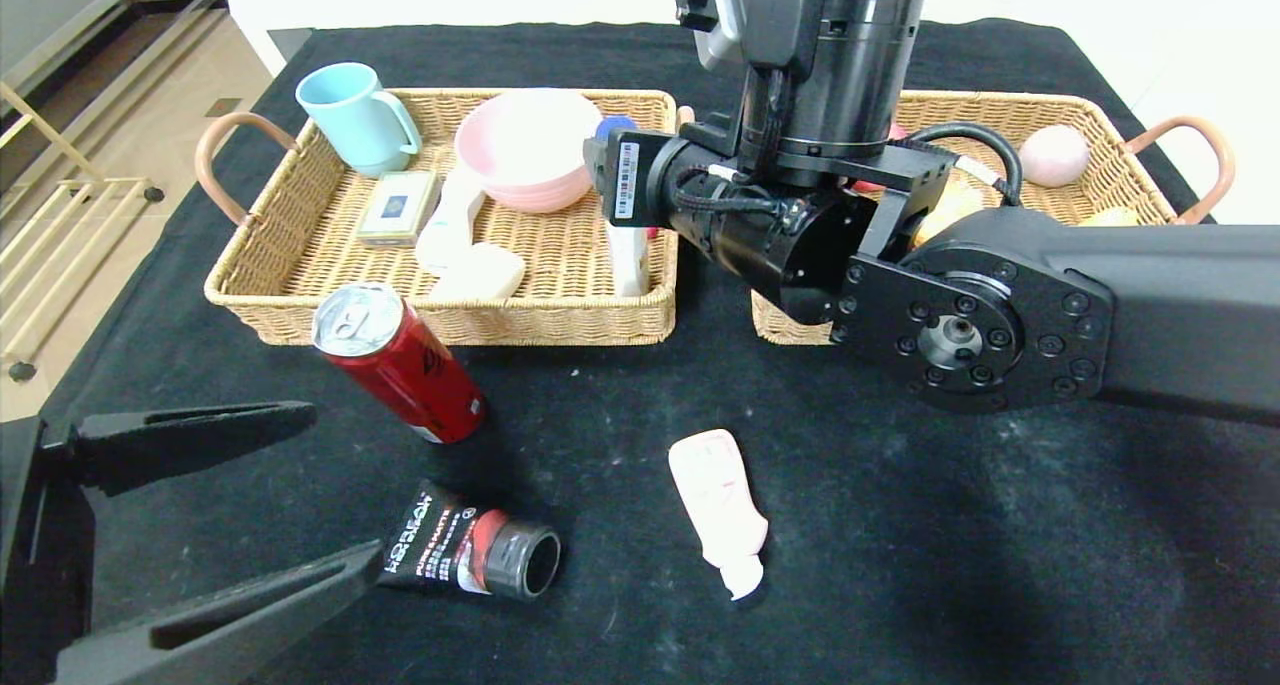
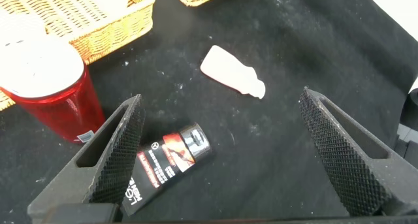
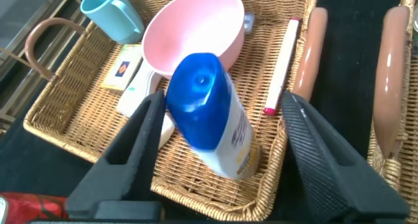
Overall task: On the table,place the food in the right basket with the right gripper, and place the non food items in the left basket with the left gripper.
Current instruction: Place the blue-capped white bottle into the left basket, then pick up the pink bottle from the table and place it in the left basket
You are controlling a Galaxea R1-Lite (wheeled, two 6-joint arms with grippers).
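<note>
Holding left basket (image 3: 261,178): pink bowl (image 3: 196,28), mug (image 3: 111,12), blue-cap bottle (image 3: 215,113) | right gripper (image 3: 219,129) open

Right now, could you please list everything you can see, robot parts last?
table: one, black cloth.
left basket: one, tan wicker; holds blue mug, pink bowl, small box, white items.
right basket: one, tan wicker; holds pink ball, mostly hidden.
bottle: one, white, blue cap, over left basket.
can: one, red, upright before left basket.
tube: one, black and red, lying near front.
pink bottle: one, lying mid-table.
left gripper: open, above tube.
right gripper: open either side of bottle.
</note>
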